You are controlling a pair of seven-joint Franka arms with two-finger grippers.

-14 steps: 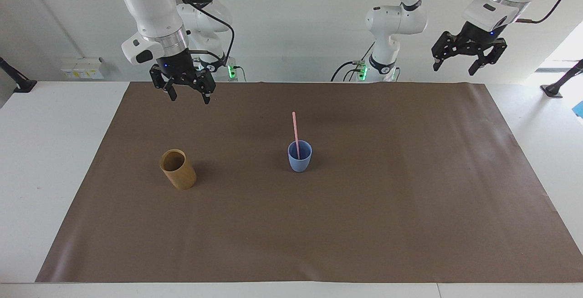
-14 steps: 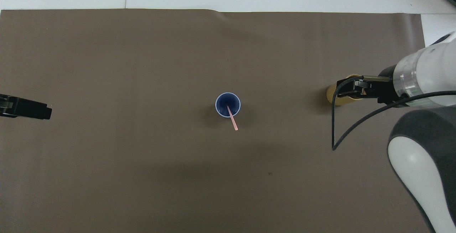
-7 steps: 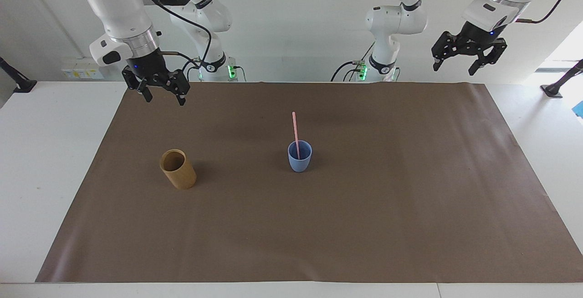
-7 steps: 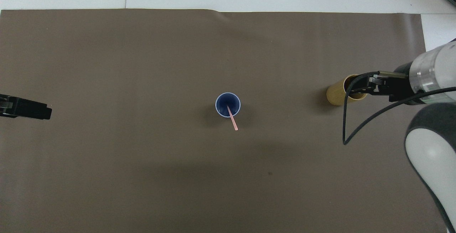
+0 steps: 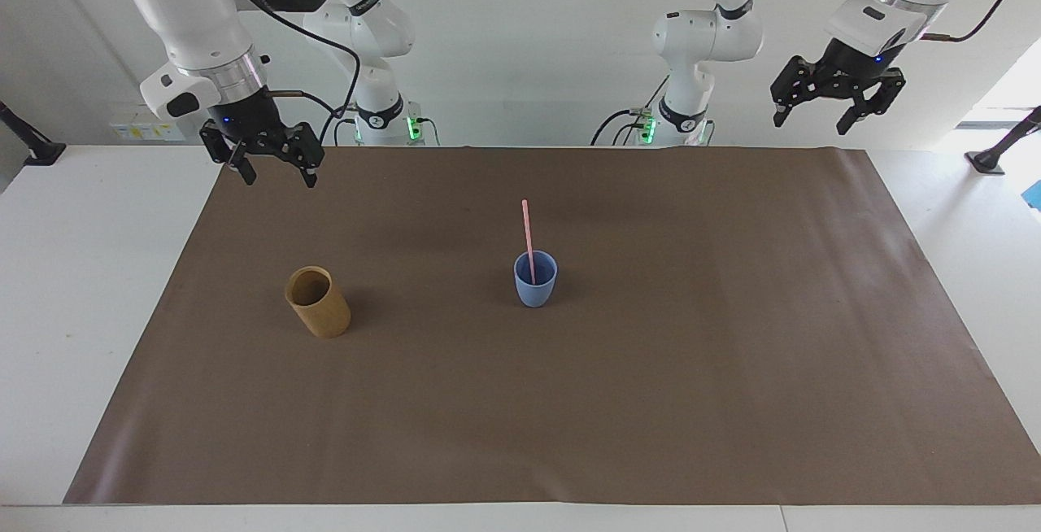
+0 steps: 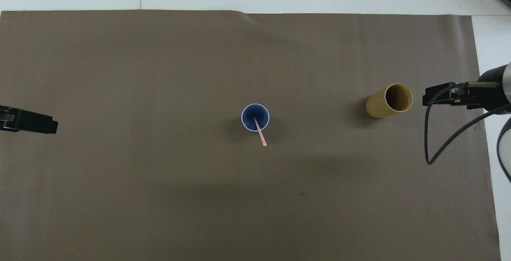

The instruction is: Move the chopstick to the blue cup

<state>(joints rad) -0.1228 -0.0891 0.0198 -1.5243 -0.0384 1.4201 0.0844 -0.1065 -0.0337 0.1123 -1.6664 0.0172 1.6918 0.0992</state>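
The pale pink chopstick (image 5: 528,237) (image 6: 260,131) stands in the blue cup (image 5: 535,281) (image 6: 255,117), its top leaning toward the robots. The cup sits upright in the middle of the brown mat. My right gripper (image 5: 273,175) (image 6: 431,96) hangs open and empty in the air over the mat's edge at the right arm's end, apart from both cups. My left gripper (image 5: 815,119) (image 6: 50,126) waits open and empty, raised over the left arm's end of the table.
A tan-brown cylindrical cup (image 5: 318,302) (image 6: 389,101) stands on the brown mat (image 5: 732,369) toward the right arm's end, level with the blue cup. Bare white table (image 5: 81,255) borders the mat on every side but the robots'.
The right arm has swung away from the middle toward its own end of the table, uncovering the tan-brown cup in the overhead view. Chopstick, cups and left arm have stayed put.
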